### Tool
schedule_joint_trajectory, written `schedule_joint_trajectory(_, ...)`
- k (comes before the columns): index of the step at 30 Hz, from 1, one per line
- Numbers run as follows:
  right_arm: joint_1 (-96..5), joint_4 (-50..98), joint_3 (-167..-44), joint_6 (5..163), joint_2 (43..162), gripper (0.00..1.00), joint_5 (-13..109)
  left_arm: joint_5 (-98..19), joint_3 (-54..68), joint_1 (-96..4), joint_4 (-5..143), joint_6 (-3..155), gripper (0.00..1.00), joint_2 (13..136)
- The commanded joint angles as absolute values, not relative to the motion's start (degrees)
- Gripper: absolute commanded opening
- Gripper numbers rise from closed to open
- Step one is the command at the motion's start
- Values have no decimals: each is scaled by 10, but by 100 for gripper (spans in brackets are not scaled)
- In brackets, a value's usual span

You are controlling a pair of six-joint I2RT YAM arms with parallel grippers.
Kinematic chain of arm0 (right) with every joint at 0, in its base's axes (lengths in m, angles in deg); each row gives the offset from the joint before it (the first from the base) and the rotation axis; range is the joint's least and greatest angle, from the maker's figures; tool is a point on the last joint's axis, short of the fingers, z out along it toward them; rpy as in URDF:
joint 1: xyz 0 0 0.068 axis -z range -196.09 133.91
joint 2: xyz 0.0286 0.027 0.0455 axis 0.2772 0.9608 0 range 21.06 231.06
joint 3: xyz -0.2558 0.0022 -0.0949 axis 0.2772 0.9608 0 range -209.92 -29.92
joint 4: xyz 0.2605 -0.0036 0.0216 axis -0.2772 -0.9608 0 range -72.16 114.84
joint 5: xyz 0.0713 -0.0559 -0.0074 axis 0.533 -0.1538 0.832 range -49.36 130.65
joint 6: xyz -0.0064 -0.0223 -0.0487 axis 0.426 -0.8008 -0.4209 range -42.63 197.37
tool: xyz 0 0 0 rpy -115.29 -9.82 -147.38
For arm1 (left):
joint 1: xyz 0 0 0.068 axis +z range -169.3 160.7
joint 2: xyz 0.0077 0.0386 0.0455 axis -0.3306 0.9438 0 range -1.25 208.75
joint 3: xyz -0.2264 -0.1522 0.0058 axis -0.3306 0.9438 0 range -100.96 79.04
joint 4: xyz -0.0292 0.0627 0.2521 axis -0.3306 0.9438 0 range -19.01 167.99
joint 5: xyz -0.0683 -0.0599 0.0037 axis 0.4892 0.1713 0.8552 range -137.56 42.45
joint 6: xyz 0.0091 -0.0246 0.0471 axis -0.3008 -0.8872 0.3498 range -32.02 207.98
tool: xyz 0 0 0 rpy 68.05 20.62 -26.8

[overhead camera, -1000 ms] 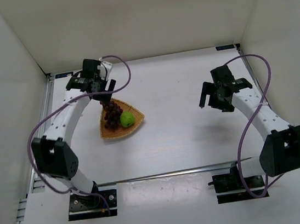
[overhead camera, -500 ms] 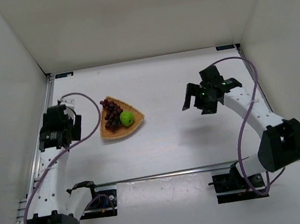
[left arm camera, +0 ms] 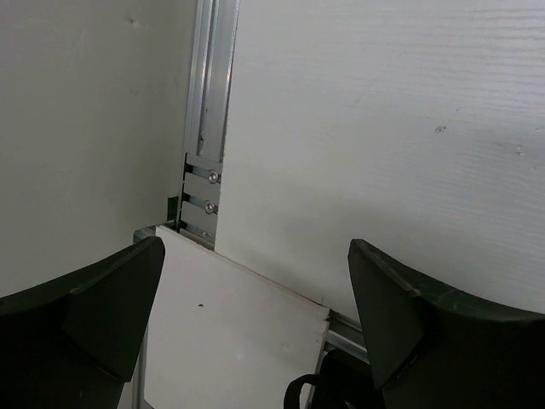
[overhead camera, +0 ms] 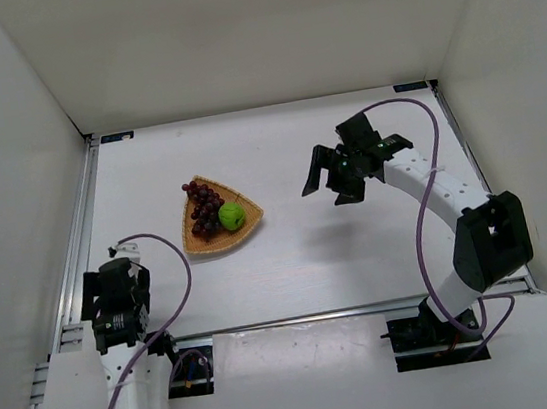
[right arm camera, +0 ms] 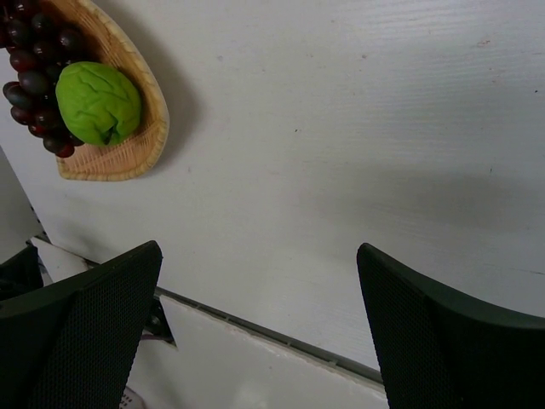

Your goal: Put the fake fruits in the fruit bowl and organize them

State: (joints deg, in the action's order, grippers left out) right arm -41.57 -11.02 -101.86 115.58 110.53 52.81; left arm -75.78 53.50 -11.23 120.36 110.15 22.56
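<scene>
Wicker basket [overhead camera: 210, 244] lies at nine o'clock from the middle of the table [overhead camera: 301, 261] and holds both fruits. The grapes [overhead camera: 203, 206] fill its ten o'clock side, and the green fruit [overhead camera: 232, 216] touches them at three o'clock. The right gripper [overhead camera: 326, 179] hovers at two o'clock, jaws spread wide and empty. The left gripper [left arm camera: 255, 281], at eight o'clock by the side rail [left arm camera: 209, 128], is likewise released.

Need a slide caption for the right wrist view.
Open right end effector above table; green fruit and grapes sit in wicker basket.
</scene>
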Motion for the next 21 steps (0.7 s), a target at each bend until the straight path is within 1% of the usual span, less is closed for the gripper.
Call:
schedule_joint_trajectory(1, -422, -106, -1025, 1164, 1090, 99, 532, -750, 536, -104, 1203, 1079, 100, 221)
schedule_joint_trajectory(5, -434, -106, -1020, 1164, 1090, 99, 524, -723, 526, -104, 1203, 1073, 100, 233)
schedule_joint_trajectory(8, -440, -100, -1020, 1170, 1111, 99, 536, -711, 514, -104, 1198, 1073, 100, 245)
schedule_joint_trajectory(17, -465, -80, -1122, 1201, 1236, 99, 564, -701, 508, -104, 1198, 1062, 100, 263)
schedule_joint_trajectory(18, -465, -73, -1132, 1206, 1262, 98, 575, -701, 508, -104, 1198, 1062, 100, 263)
schedule_joint_trajectory(21, -465, -46, -1168, 1227, 1317, 85, 608, -701, 508, -104, 1198, 1068, 100, 269)
